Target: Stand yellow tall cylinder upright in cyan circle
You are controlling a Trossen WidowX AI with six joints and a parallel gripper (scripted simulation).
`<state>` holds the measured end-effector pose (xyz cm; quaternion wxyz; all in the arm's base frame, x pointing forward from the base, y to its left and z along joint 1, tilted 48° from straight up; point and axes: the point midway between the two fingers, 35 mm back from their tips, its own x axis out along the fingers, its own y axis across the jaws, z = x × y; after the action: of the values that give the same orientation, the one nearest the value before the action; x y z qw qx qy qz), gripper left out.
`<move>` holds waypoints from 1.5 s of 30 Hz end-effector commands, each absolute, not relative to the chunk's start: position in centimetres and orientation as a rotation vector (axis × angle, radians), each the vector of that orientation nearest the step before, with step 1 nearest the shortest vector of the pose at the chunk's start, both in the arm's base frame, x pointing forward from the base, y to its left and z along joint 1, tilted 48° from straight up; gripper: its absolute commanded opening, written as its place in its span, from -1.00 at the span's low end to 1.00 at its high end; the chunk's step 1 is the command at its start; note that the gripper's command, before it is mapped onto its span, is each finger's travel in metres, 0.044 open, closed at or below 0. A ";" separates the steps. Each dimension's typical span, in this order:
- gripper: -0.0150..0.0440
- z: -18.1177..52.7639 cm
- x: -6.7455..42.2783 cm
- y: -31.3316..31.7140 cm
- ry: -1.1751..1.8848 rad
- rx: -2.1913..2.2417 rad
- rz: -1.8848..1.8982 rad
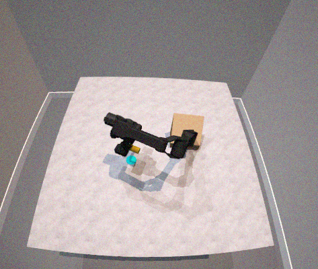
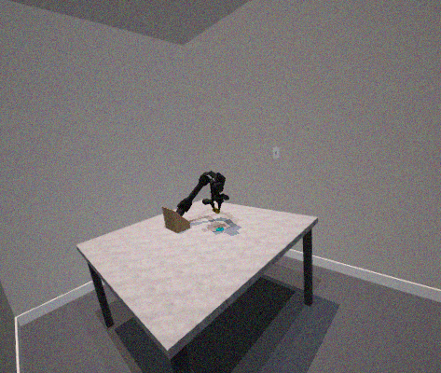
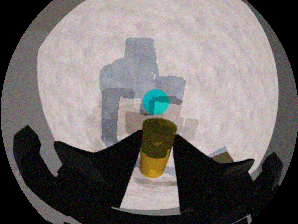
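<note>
My gripper (image 1: 130, 148) (image 2: 216, 208) (image 3: 158, 136) is shut on the yellow tall cylinder (image 1: 135, 148) (image 2: 216, 212) (image 3: 154, 167) and holds it above the table. In the wrist view the cylinder sticks out between both fingertips, its darker end face toward the circle. In the top view it looks tilted well away from upright; its exact angle is hard to tell. The cyan circle (image 1: 131, 160) (image 2: 219, 229) (image 3: 150, 96) lies flat on the table, just beyond the cylinder's end in the wrist view. A shadow falls across part of it.
A wooden block (image 1: 188, 124) (image 2: 174, 221) (image 3: 223, 156) with a sloping top stands beside the arm's base. The arm (image 1: 149, 138) reaches from there across the table (image 1: 141, 218) (image 2: 172, 289). Shadows of the arm lie around the circle.
</note>
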<state>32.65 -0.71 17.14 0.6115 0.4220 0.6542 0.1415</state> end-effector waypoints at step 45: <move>-0.14 14.5 32.0 0.5 1.451 0.735 0.134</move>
<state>32.05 0.58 14.66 0.6779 0.3353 0.6504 0.0709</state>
